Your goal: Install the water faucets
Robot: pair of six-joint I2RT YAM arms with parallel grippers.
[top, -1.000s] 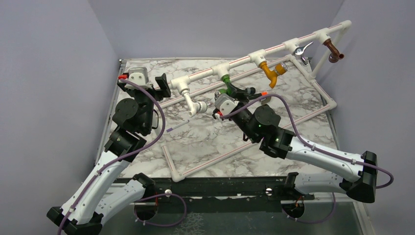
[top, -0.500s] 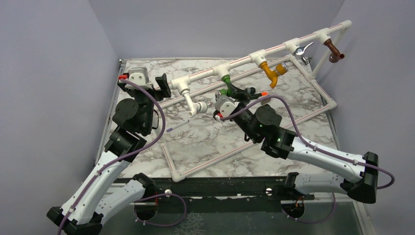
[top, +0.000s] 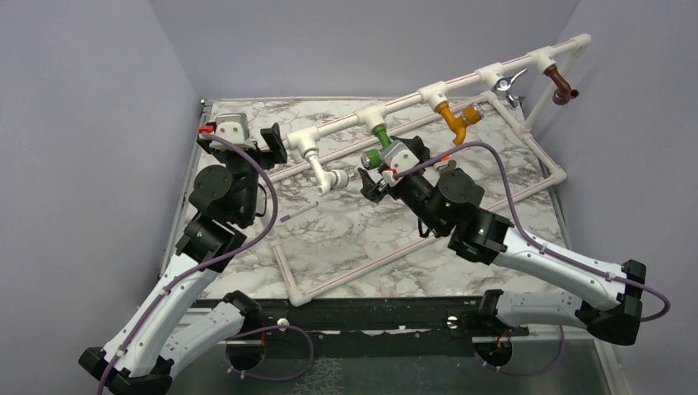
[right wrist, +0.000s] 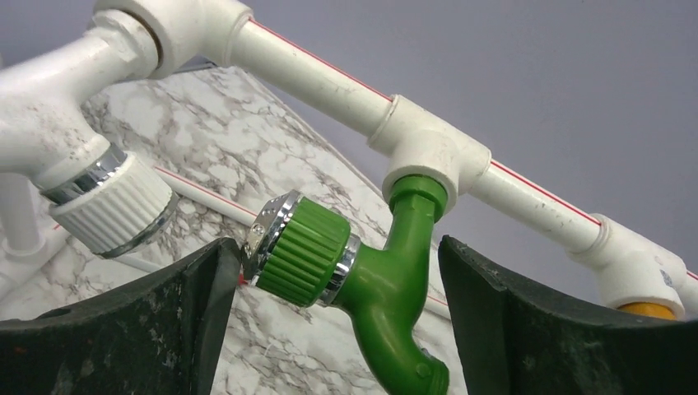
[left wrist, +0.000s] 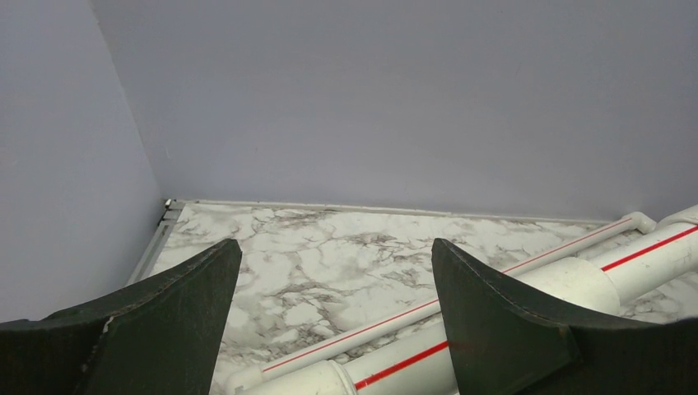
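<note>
White pipe frame (right wrist: 321,70) and white faucet (right wrist: 111,206) crowd the green faucet (right wrist: 387,280), seemingly threaded in, between the right gripper (right wrist: 337,247)'s parted jaws.

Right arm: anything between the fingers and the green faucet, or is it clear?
Nothing visible stands in the way. The right gripper is open, with the green faucet directly between its fingers. The faucet is seated in a tee of the white pipe. Its knob sits right by one finger; contact unclear.
</note>
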